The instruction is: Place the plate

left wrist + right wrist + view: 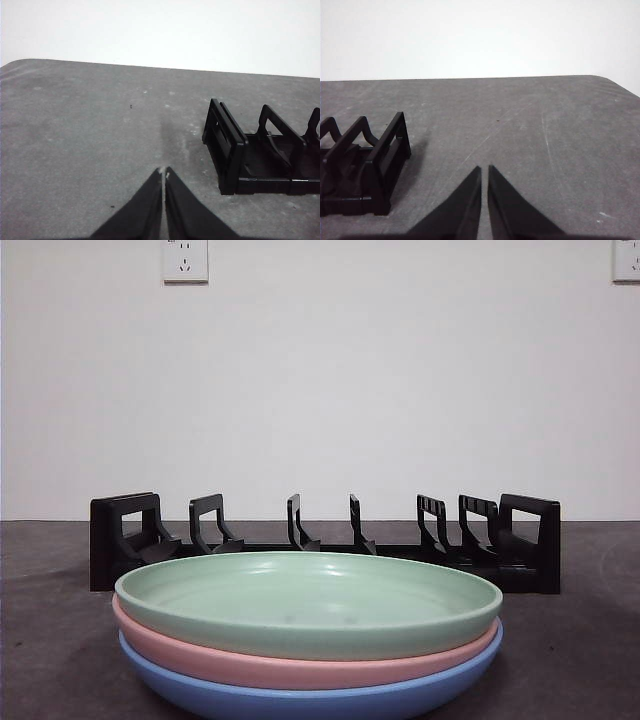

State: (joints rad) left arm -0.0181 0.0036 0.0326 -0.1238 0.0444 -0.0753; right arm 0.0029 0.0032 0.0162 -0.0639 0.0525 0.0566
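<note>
— Any writing readable from your station?

— None I can read. In my front view a green plate (308, 603) tops a pink plate (300, 665) and a blue plate (310, 700), stacked at 6 o'clock from the black rack (325, 540); two wall sockets (185, 260) are seen above.

— And the wrist cameras?

— No plates there. The left gripper (164, 172) is closed on nothing above bare table (90, 140), one rack end nearby; the right gripper (484, 170) is nearly closed, also holding nothing.
</note>
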